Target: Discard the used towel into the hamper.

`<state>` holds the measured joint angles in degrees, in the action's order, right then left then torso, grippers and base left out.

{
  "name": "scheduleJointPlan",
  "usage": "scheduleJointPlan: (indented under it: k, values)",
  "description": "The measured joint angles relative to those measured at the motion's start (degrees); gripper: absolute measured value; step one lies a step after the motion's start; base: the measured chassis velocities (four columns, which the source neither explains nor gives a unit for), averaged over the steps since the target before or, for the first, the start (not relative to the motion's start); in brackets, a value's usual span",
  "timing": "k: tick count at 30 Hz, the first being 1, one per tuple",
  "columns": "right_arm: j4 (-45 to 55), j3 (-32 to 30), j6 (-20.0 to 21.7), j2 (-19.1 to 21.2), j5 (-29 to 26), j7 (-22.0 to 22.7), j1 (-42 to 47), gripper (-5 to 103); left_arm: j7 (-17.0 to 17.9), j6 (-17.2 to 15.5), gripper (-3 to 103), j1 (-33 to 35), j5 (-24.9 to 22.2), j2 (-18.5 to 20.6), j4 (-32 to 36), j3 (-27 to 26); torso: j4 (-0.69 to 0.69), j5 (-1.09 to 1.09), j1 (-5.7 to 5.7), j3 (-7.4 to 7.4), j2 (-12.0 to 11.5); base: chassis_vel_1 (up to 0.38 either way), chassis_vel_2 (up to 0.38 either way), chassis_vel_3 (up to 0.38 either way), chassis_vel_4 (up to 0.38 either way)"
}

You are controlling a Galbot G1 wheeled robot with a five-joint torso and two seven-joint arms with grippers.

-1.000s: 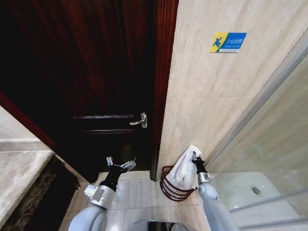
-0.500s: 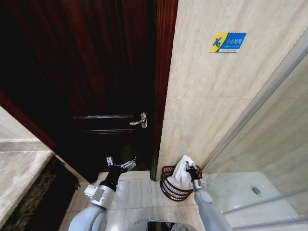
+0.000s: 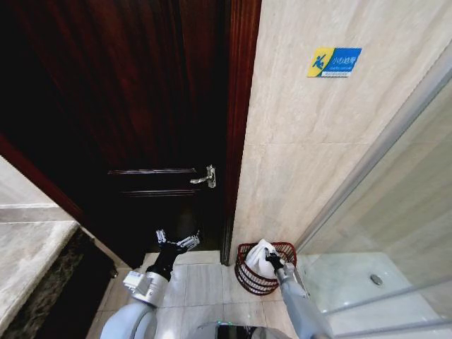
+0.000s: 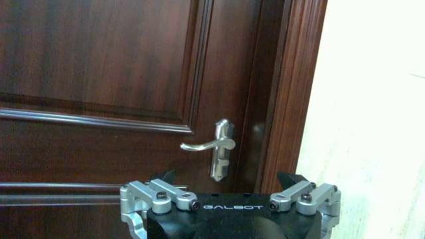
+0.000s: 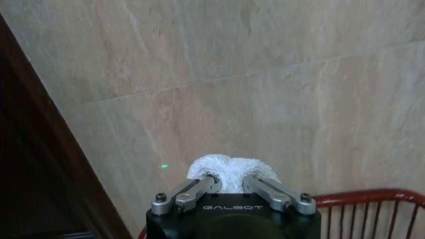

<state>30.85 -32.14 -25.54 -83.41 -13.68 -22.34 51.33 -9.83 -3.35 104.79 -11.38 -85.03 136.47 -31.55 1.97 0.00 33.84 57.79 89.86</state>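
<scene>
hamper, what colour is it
Dark red-brown hamper, open slats; clearest in the head view.

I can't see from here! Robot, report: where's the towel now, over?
Right gripper shut on white towel, down inside the hamper. Left gripper open, empty, idle near the door. Nothing in the way.

Towel (image 3: 260, 254): white, terry-textured, bunched into a rounded mound, its lower part inside the hamper (image 3: 246, 277) and its top rising just above the rim; the right gripper (image 3: 272, 261) is closed on its upper folds. Hamper: round, dark red-brown, open wire slats tapering toward the base, upright on the tiled floor against the beige wall, just beside the door frame.
</scene>
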Motion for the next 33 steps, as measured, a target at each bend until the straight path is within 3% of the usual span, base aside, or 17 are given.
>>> scheduleJointPlan:
  k: [6, 9, 10, 11, 14, 20, 26, 28, 29, 30, 33]
  values:
    - [-2.70, -0.86, 0.01, -0.82, 2.83, 0.57, -2.44, 3, 0.00, 0.00, 100, 0.00, 0.00, 0.00, 0.00, 0.00, 0.01, 0.00, 0.00, 0.00, 0.00, 0.000, 0.000, 0.000, 0.000]
    - [0.84, 0.25, 0.35, -0.58, 3.18, 1.14, -1.07, 5, 0.00, 0.00, 100, 0.00, 0.00, 0.00, 0.00, 0.00, 0.02, 0.01, 0.01, 0.00, 0.00, 0.000, 0.000, 0.000, 0.000]
    - [3.46, 1.18, 1.00, -0.18, 3.18, 1.30, 0.19, 10, 0.00, 0.00, 100, 0.00, 0.00, 0.00, 0.00, 0.00, 0.01, 0.00, 0.00, 0.00, 0.00, 0.000, 0.000, 0.000, 0.000]
    - [8.21, 2.58, 2.72, 0.84, 4.09, 0.21, 2.92, 27, 0.00, 0.00, 100, 0.00, 0.00, 0.00, 0.00, 0.00, -0.01, 0.01, 0.00, 0.00, 0.00, 0.000, 0.000, 0.000, 0.000]
    - [9.29, 2.63, 3.62, 1.38, 4.76, -0.77, 3.94, 32, 0.00, 0.00, 100, 0.00, 0.00, 0.00, 0.00, 0.00, 0.00, 0.00, 0.00, 0.00, 0.00, 0.000, 0.000, 0.000, 0.000]
    - [9.28, 1.37, 5.93, 2.18, 7.95, -1.68, 5.98, 59, 0.00, 0.00, 100, 0.00, 0.00, 0.00, 0.00, 0.00, 0.00, 0.00, 0.00, 0.00, 0.00, 0.000, 0.000, 0.000, 0.000]
    - [8.84, 0.47, 5.91, 2.14, 8.00, -0.97, 6.51, 75, 0.00, 0.00, 100, 0.00, 0.00, 0.00, 0.00, 0.00, 0.00, 0.00, 0.00, 0.00, 0.00, 0.000, 0.000, 0.000, 0.000]
    - [8.27, 0.17, 6.34, 1.84, 8.43, 2.47, 6.48, 86, 0.00, 0.00, 100, 0.00, 0.00, 0.00, 0.00, 0.00, 0.00, 0.01, 0.00, 0.00, 0.00, 0.000, 0.000, 0.000, 0.000]
    - [8.42, 0.27, 8.33, 1.72, 9.44, 6.92, 6.56, 91, 0.00, 0.00, 100, 0.00, 0.00, 0.00, 0.00, 0.00, 0.01, 0.01, 0.00, 0.00, 0.00, 0.000, 0.000, 0.000, 0.000]
    - [8.42, 0.27, 8.33, 1.72, 9.44, 6.92, 6.56, 91, 0.00, 0.00, 100, 0.00, 0.00, 0.00, 0.00, 0.00, 0.01, 0.01, 0.00, 0.00, 0.00, 0.000, 0.000, 0.000, 0.000]
    - [8.15, 0.01, 11.15, 1.99, 10.96, 12.72, 6.65, 100, 0.00, 0.00, 100, 0.00, 0.00, 0.00, 0.00, 0.00, 0.00, 0.01, 0.00, 0.00, 0.00, 0.000, 0.000, 0.000, 0.000]
